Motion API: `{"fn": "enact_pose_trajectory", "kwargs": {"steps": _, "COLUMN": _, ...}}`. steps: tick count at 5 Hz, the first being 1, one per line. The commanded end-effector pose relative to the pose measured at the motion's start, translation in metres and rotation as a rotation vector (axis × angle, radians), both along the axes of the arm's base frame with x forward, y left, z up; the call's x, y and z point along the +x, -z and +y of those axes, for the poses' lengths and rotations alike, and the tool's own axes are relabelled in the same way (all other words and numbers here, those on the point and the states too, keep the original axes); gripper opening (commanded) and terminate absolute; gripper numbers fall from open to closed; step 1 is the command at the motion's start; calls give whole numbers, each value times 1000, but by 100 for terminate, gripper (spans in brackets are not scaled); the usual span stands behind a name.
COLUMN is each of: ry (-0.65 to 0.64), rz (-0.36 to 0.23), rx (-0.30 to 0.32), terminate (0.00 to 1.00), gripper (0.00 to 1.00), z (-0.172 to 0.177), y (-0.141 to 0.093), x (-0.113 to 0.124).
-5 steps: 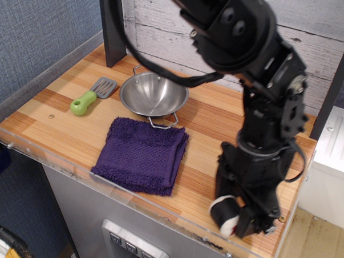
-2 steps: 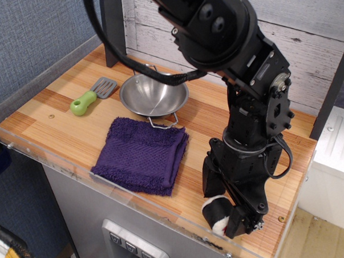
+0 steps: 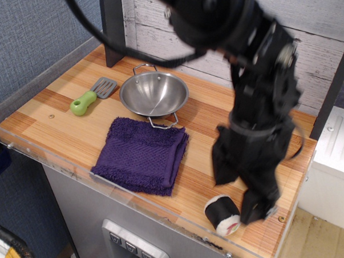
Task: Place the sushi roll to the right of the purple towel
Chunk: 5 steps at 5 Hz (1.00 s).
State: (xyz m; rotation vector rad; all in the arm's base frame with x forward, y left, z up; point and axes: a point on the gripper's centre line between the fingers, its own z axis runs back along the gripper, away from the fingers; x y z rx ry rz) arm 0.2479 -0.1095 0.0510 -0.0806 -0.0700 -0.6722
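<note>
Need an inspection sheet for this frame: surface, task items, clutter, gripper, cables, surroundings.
Surface: wooden tabletop with a clear edge guard.
Task items: sushi roll lies on the wood near the front edge, right of the purple towel, apart from it.
Clutter: steel bowl behind the towel; green-handled spatula to its left.
Gripper: gripper open, low beside the roll, blurred.
Cables: black cable looping from the arm.
Surroundings: whitewashed plank wall, blue panel at left.
</note>
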Motion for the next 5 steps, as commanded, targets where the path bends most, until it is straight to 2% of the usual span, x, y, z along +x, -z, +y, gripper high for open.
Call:
{"fn": "enact_pose_trajectory", "kwargs": {"steps": 1, "ry": -91, "rz": -108, "rx": -95, "terminate": 0, "gripper": 100, "z": 10, "y": -75, "x": 9}}
{"fn": "enact_pose_trajectory", "kwargs": {"steps": 3, "ry": -248, "rz": -188, "rx": -78, "terminate": 0, "gripper": 100, "z": 35, "y": -117, "x": 18}}
{"fn": "enact_pose_trajectory", "kwargs": {"steps": 4, "ry": -310, "rz": -219, "rx": -49, "terminate": 0, "gripper": 100, "z": 46, "y": -131, "x": 17}}
{"fn": "enact_pose_trajectory", "kwargs": {"steps": 5, "ry": -310, "rz": -219, "rx": -49, "terminate": 100, "gripper": 100, "z": 46, "y": -131, "x": 17}}
